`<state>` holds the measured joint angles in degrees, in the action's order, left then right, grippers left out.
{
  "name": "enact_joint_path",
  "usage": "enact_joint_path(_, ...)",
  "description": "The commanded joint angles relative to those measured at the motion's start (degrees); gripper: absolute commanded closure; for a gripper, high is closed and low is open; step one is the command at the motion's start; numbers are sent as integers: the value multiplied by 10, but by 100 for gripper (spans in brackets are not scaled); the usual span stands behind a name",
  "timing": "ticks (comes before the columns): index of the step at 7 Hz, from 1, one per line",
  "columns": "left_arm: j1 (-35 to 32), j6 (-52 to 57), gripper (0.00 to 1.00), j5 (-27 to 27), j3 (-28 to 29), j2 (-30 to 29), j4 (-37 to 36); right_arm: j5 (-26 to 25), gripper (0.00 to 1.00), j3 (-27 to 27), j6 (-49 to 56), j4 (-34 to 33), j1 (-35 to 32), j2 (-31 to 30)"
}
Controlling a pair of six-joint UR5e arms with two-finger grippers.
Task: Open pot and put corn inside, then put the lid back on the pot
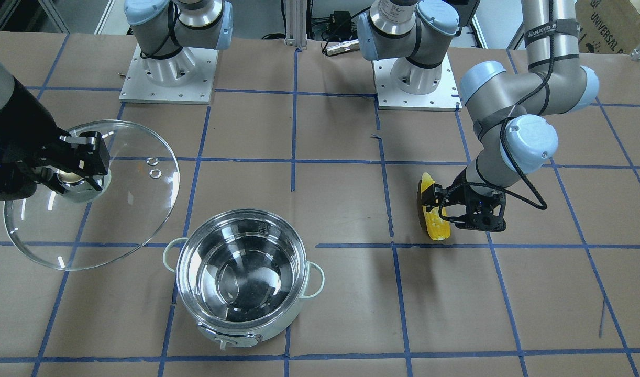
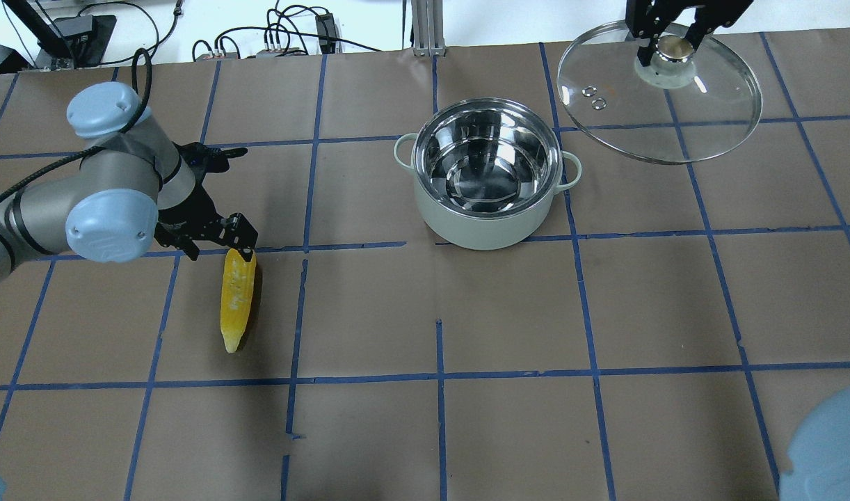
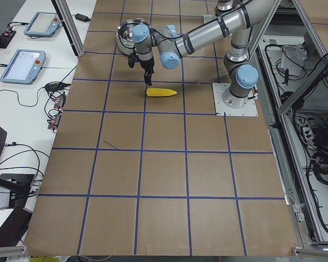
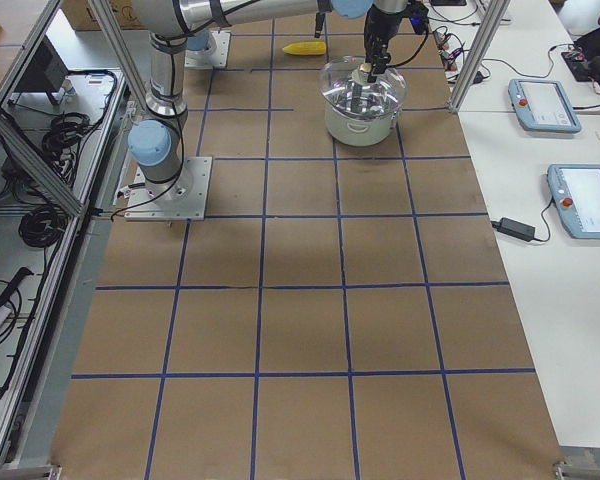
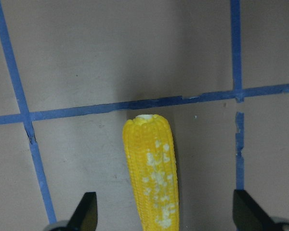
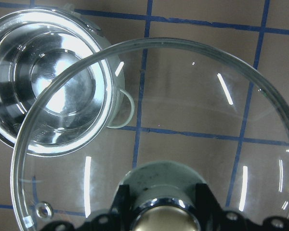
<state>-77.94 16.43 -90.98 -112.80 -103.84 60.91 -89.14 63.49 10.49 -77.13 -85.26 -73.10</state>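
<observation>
One camera faces the robot [image 1: 173,68] from across the table [image 1: 341,131], looking steeply down; another looks forward over its shoulders; both share the pot [image 1: 241,272] at middle distance; two far cameras look along the table from either end; the left wrist camera sits close above the corn [image 5: 151,178]; the right wrist camera sits close over the lid [image 6: 183,120].

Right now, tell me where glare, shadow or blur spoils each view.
Front-facing view: bright reflections fill the pot's steel lining. Right wrist view: white glare streaks cross the lid, and the pot shows through the glass. Overhead view: the corn casts a dark shadow to its right. Left wrist view: the corn is sharp, with some glare on its kernels.
</observation>
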Motion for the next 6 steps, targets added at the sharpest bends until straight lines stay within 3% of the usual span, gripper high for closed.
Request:
enact_joint_path(1,4,-3,0,3,-35,-38,-49,3,92,75,28,-31,52,-42)
enact_joint_path(2,4,-3,5,0,-35,-50,-50,3,92,123,30,-66,61,-60)
enact_joint_path(3,3,-3,47,0,-30,-50,-50,2,92,192,30,-135,61,-81)
enact_joint_path(4,2,-1,83,0,-31,-48,-49,1,91,241,29,-190,62,-95)
enact_joint_path(5,2,-1,95,-1,-29,-42,-49,-2,91,248,30,-196,64,-96)
enact_joint_path(6,-6,-3,96,1,-22,-37,-45,-2,91,248,30,-197,64,-96)
